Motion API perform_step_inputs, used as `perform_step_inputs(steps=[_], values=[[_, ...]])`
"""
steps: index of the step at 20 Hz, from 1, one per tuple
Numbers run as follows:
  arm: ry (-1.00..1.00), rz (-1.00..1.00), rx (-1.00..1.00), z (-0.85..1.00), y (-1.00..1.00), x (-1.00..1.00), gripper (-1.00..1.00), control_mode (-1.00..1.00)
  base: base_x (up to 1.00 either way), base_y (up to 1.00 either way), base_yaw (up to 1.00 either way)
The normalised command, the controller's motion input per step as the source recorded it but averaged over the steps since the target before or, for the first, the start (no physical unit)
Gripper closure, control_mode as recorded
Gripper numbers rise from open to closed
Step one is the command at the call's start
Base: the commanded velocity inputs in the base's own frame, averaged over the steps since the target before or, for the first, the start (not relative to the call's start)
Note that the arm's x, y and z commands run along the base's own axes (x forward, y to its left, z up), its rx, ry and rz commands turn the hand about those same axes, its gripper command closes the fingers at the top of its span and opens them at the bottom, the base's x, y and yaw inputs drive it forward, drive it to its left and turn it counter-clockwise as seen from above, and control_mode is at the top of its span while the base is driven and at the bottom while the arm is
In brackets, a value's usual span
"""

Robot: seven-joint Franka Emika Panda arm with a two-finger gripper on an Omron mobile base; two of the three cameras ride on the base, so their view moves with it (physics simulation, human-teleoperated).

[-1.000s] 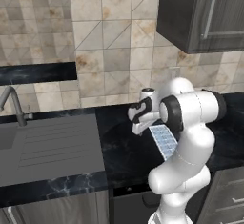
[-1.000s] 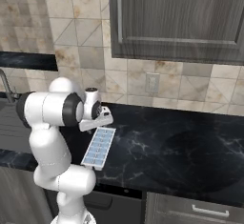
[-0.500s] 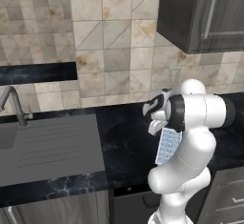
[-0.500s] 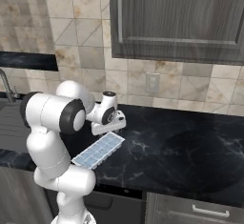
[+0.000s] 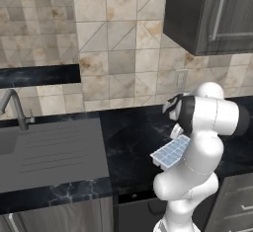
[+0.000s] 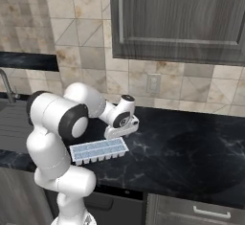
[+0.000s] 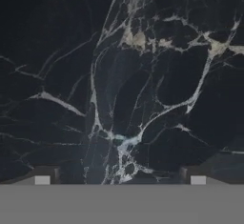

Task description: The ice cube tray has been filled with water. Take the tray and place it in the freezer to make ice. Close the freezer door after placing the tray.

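Black marble with pale veins is running the length of the counter (image 6: 191, 142), and the ice cube tray (image 6: 99, 151) is lying flat on it near the front edge, its two rows of cells facing up with the pale blue water (image 5: 172, 152) sitting level in them. Lying flat like that is keeping the water from spilling, which I take to be why it is resting there and not propped on anything.

The gripper (image 6: 120, 132) is hanging just behind the tray, on the wall side, pointing down at the stone and pushing against the tray. Its two fingers are standing wide apart with nothing between them; looking along the hand, the dark tips (image 7: 43, 174) are sitting at either side with bare marble showing in the gap. The arm is folded tightly in front of its own body, elbow out, so the hand is working close in over the counter edge.

Off to the left a grey sink (image 5: 49, 147) with a curved tap (image 5: 15, 107) is set into the counter, and a dark wood cabinet (image 6: 177, 18) is hanging above the tiled wall. My guess is that the tray is yet to be picked up, so the hand needs to come forward over it and take it level.
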Motion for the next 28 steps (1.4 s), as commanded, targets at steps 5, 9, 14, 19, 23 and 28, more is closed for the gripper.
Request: perform_step_inputs(steps=[5, 9, 14, 19, 23, 28], values=[[0.00, 0.11, 0.07, -0.27, -0.58, -0.39, -1.00, -1.00, 0.00, 0.00, 0.00], [0.00, 0.11, 0.05, -0.26, -0.48, -0.48, -1.00, -1.00, 0.00, 0.00, 0.00], [0.00, 0.10, 0.03, -0.18, -0.41, -0.67, -1.00, -1.00, 0.00, 0.00, 0.00], [0.00, 0.07, 0.02, -0.18, -0.35, -0.81, -1.00, -1.00, 0.00, 0.00, 0.00], [0.00, 0.06, 0.01, -0.19, -0.31, -0.87, -1.00, -1.00, 0.00, 0.00, 0.00], [0.00, 0.05, 0.01, -0.15, -0.28, -0.84, -1.00, -1.00, 0.00, 0.00, 0.00]])
